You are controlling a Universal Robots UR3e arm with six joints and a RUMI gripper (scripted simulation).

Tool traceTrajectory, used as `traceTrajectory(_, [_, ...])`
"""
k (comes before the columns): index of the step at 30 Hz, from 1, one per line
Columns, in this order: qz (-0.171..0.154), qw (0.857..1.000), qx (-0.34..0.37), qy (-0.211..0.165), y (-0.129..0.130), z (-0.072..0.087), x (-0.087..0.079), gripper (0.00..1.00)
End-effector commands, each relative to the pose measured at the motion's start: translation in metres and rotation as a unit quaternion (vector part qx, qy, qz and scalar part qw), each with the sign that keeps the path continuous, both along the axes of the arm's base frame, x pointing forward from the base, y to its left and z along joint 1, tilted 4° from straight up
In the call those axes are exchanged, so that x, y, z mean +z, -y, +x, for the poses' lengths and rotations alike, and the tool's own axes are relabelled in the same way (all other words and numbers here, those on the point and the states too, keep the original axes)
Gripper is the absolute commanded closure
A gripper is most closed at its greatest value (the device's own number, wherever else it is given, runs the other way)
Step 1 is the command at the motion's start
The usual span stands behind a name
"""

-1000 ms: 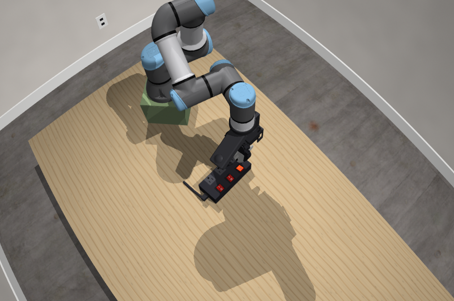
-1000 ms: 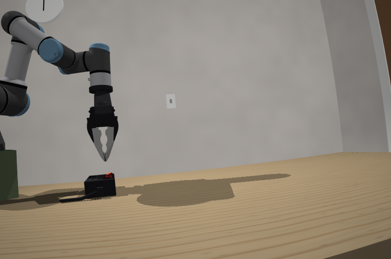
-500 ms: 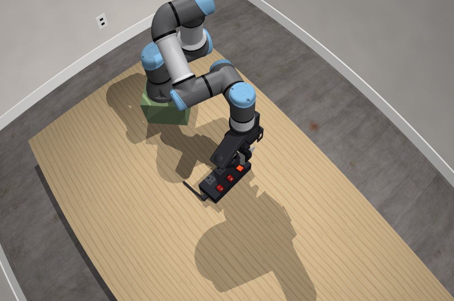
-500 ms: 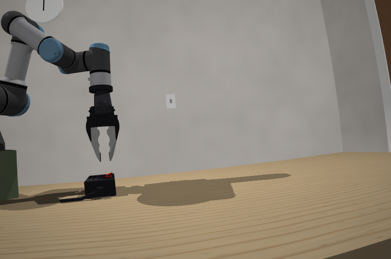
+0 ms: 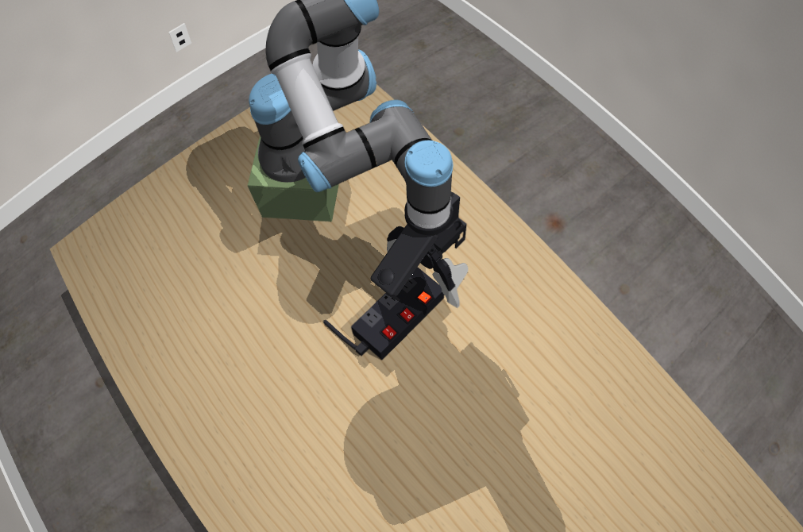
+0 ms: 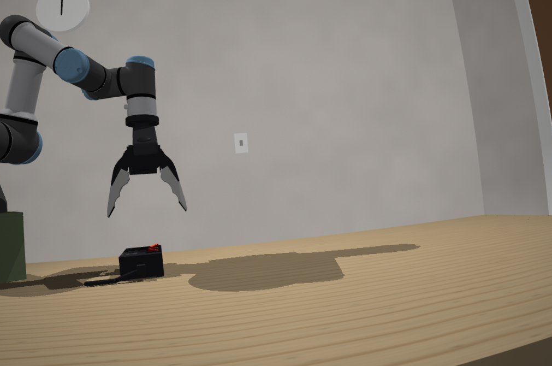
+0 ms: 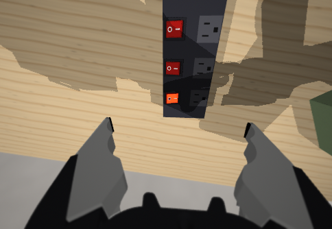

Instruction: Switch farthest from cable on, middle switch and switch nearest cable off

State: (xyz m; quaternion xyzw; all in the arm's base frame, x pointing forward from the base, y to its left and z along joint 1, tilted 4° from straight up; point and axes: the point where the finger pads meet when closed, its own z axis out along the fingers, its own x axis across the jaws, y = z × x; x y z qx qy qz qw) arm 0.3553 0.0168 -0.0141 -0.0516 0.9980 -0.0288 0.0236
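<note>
Looks basically done: power strip (image 7: 191,58) lying face-up on the bench (image 5: 226,401), right below the end effector (image 6: 147,210). Farthest switch (image 7: 172,98) glowing bright orange, middle switch (image 7: 172,68) and cable-end switch (image 7: 174,29) dark red. End effector spread wide, gripping nothing. Cable (image 5: 342,334) cut off in wrist view.

I see the black strip (image 5: 399,317) lying flat, face up; far switch (image 7: 172,98) glows orange; middle (image 7: 172,68) and near switch (image 7: 174,29) dark red.
</note>
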Motion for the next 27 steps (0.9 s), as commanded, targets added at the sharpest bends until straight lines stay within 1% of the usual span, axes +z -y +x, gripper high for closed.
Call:
traceTrajectory(1, [0.0,1.0,0.0,0.001,-0.001,0.0,0.015,0.0])
traceTrajectory(2, [0.0,1.0,0.0,0.001,-0.001,0.0,0.019,0.0])
traceTrajectory(4, [0.0,1.0,0.0,0.001,-0.001,0.0,0.019,0.0])
traceTrajectory(13, [0.0,1.0,0.0,0.001,-0.003,-0.002,0.059,0.0])
traceTrajectory(18, [0.0,1.0,0.0,0.001,-0.004,-0.003,0.077,0.0])
traceTrajectory(27, [0.0,1.0,0.0,0.001,-0.005,-0.004,0.09,0.0])
